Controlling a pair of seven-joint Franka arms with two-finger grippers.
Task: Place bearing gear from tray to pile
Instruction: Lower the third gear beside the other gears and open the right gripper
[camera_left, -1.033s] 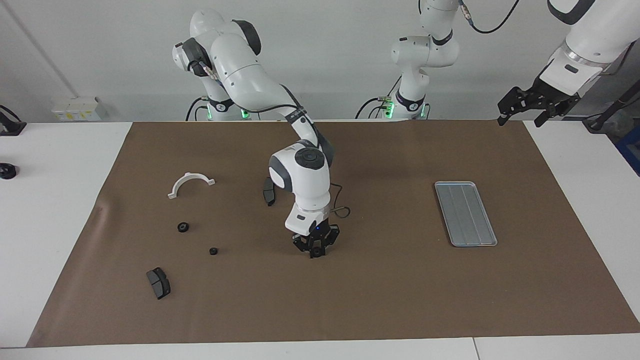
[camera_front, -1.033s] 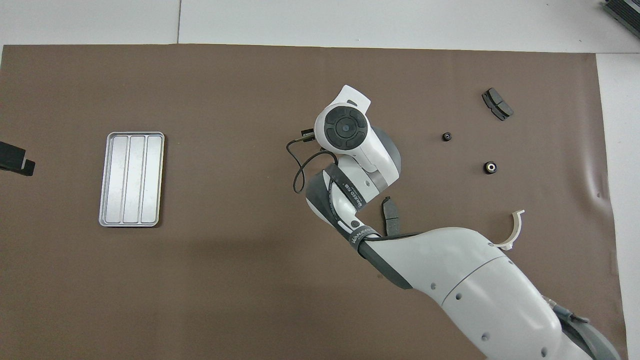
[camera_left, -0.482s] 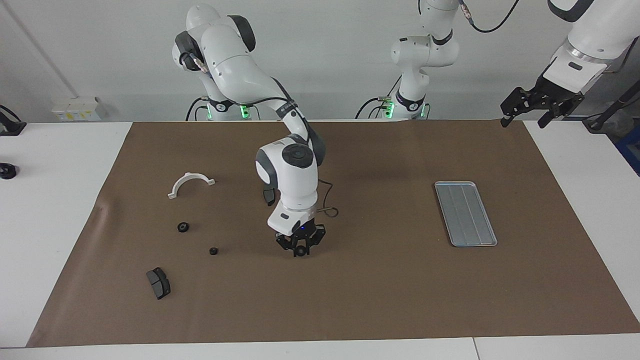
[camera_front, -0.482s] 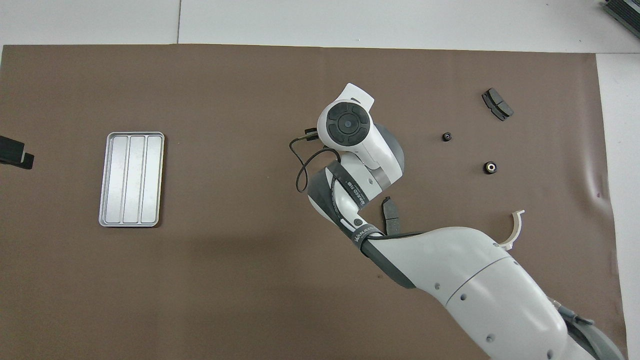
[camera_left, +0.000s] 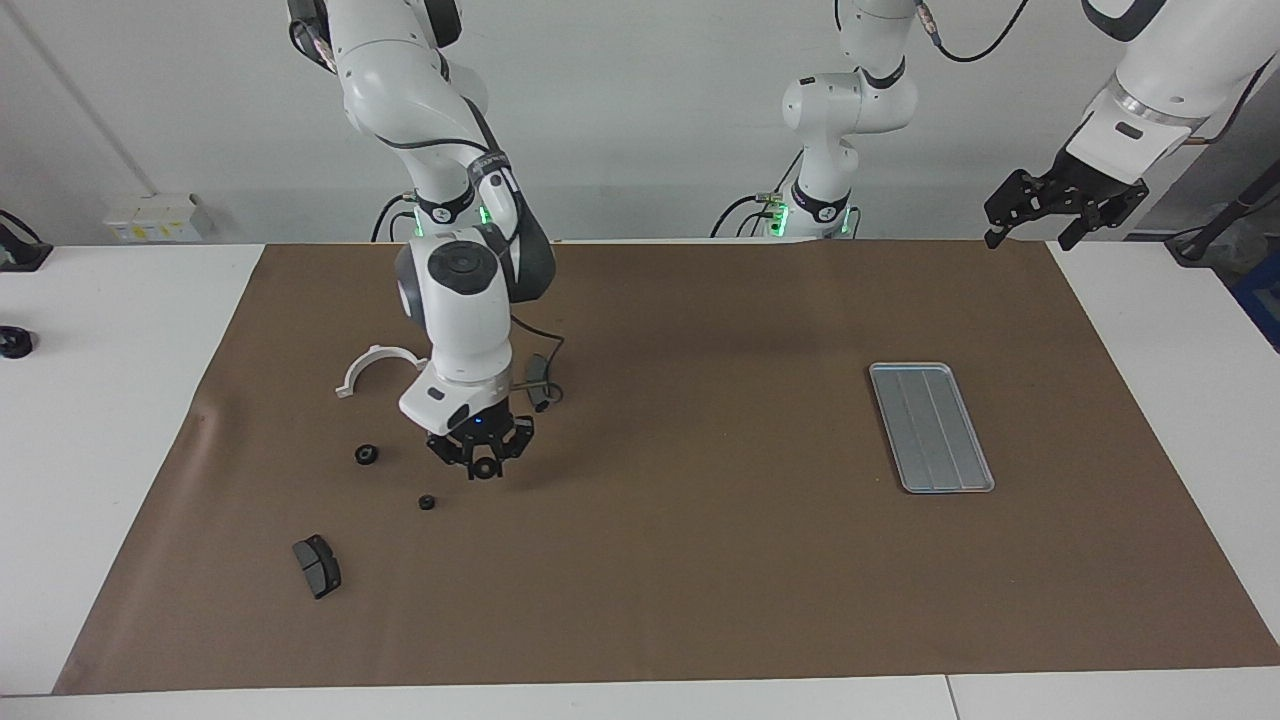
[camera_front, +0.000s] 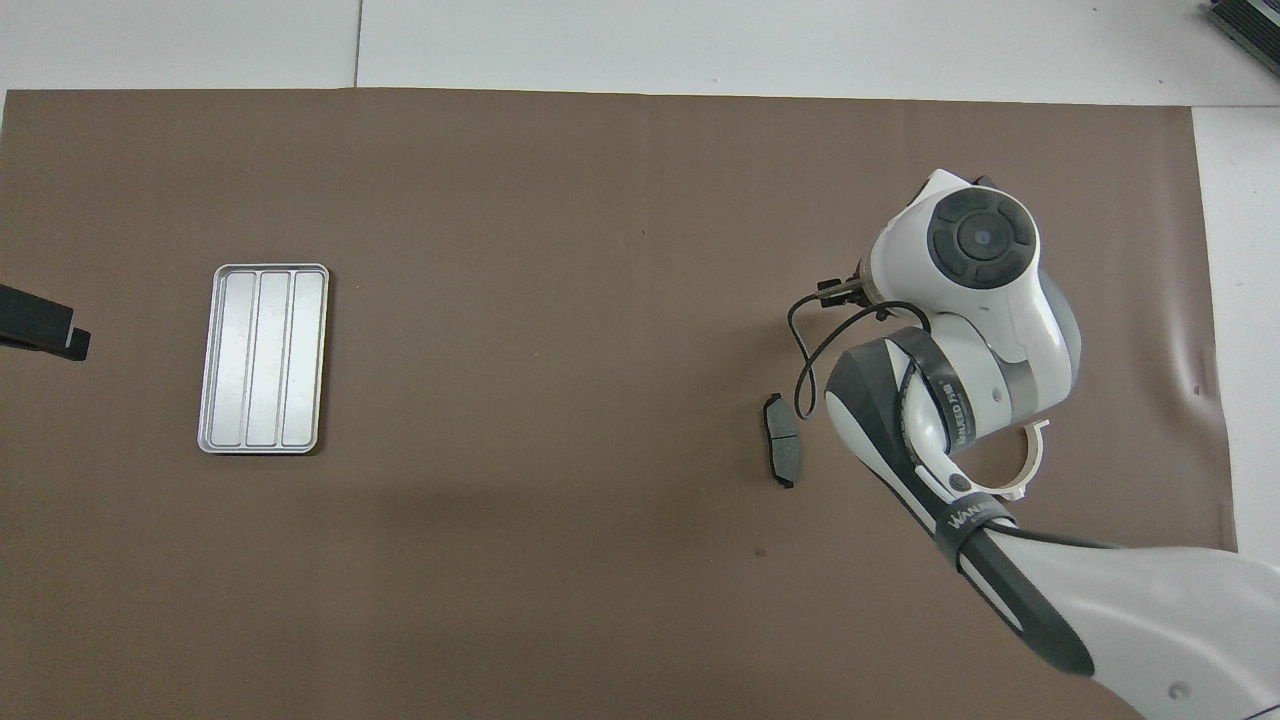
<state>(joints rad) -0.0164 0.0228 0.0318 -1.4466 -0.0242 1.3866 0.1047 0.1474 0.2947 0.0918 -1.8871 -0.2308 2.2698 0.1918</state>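
The silver tray (camera_left: 930, 427) (camera_front: 263, 358) lies bare toward the left arm's end of the mat. The pile is a white half-ring bracket (camera_left: 380, 362) (camera_front: 1034, 468), two dark brake pads (camera_left: 317, 566) (camera_left: 538, 381) and two small black bearing gears (camera_left: 366, 454) (camera_left: 427, 502). My right gripper (camera_left: 482, 468) hangs low over the mat among these parts, beside the gears, shut on a small black round bearing gear (camera_left: 484, 470). From overhead its wrist (camera_front: 978, 240) hides it and the gears. My left gripper (camera_left: 1032, 214) waits open, high over the mat's corner.
A brown mat (camera_left: 700, 580) covers most of the white table. One brake pad (camera_front: 782, 440) lies just beside the right arm's cable loop (camera_front: 815, 350). A small dark object (camera_left: 14, 342) sits on the table edge past the right arm's end.
The right arm has swung from the mat's middle toward its own end of the table, carrying the gear to a spot over the pile. The left gripper has only shifted slightly.
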